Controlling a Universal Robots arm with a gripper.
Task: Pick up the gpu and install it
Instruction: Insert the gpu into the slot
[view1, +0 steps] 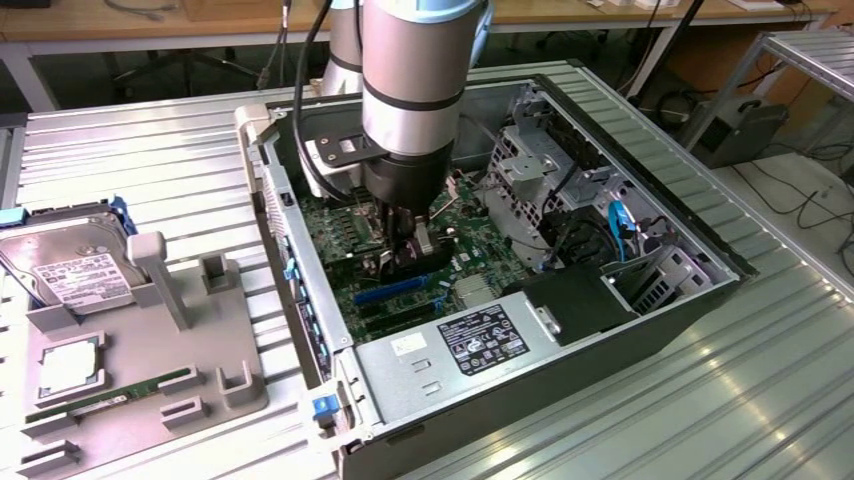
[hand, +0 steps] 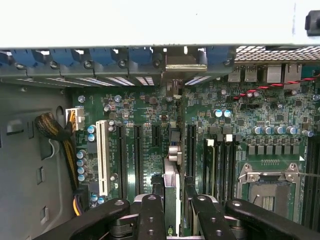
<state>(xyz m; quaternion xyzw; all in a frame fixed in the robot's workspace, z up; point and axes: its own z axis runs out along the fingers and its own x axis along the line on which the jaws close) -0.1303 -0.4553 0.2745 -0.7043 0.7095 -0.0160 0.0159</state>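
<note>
Reached down with the grey robot arm into the open black metal computer case. Pinched the gpu, a thin dark card with a shiny silver bracket at one end, between the two black fingers of the gripper. Held it up on its thin edge, right over the big green main board, in among the long black slots and well apart from a tall white slot. Kept the bracket end close to the back wall of the case, by a row of blue clips.

From the exterior view, hung the gripper and the card near the middle of the board, just behind a blue slot. Saw a silver box-shaped power supply at the near end of the case, with a black and white label; could not read its tiny writing.

On the exterior view's left, spotted a grey plastic tray with a silver hard drive and a long green memory stick. Could not read the drive's white label either.
</note>
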